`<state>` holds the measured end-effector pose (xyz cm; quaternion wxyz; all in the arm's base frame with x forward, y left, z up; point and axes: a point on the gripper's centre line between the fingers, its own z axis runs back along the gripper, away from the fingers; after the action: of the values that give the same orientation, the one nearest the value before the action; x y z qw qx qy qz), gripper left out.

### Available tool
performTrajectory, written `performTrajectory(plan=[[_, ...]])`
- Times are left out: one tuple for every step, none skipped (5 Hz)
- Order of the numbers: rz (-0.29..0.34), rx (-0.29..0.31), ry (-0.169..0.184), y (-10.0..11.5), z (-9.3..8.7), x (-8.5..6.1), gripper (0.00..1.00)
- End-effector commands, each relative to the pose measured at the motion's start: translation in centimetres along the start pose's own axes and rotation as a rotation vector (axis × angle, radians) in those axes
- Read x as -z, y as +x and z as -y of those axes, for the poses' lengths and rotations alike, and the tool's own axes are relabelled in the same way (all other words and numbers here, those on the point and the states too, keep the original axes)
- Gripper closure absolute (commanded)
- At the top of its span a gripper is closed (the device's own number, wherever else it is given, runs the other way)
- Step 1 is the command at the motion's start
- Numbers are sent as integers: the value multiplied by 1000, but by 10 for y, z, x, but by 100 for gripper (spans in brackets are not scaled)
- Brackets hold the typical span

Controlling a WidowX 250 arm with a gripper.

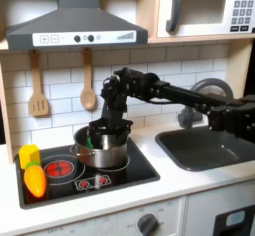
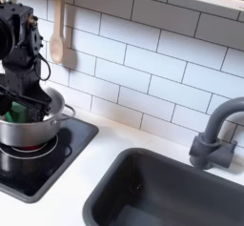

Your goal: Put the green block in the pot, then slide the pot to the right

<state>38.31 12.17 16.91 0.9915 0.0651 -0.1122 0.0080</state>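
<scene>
Green block (image 1: 97, 137), small bright green toy piece: first exterior view puts it at the round shiny silver metal pot (image 1: 102, 150), at the rim on the first exterior view's left, right under the black gripper (image 1: 106, 132). Can't tell from here whether it rests inside or is held. Pot sits on the black toy stovetop (image 1: 90, 175), over the right burner, red burner ring showing to the left of it. Arm reaches in from the first exterior view's right, wrist bent down so the gripper hangs over the pot mouth. Jaw gap not readable in this view. Yellow block (image 1: 29, 155) and orange-yellow toy vegetable (image 1: 35, 181) lie at the stovetop's left edge, well apart from the pot. Dark grey sink basin (image 1: 204, 148) is to the right, two wooden utensils (image 1: 38, 89) hang on the white tile wall under the grey range hood (image 1: 75, 26).

Second exterior view: gripper (image 2: 19, 106) is down inside the pot (image 2: 33, 127), fingers dipping below the rim. Green block (image 2: 12, 109) shows as a green patch at the fingertips, inside the pot walls. Fingers look close around it, but can't tell if they're clamped or parted. Sink basin (image 2: 162, 187) fills the lower right with the grey faucet (image 2: 217, 134) beside it.
</scene>
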Motion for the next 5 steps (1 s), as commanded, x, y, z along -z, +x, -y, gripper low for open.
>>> performTrajectory(plan=[[0, 21, -7, -7, 11, -4, 0], [-3, 23, -11, -10, 17, -5, 0], [-9, 28, -13, -16, 18, -6, 0], [-15, 38, -20, -20, 23, -7, 0], [-23, 43, -23, -25, 27, -8, 0]])
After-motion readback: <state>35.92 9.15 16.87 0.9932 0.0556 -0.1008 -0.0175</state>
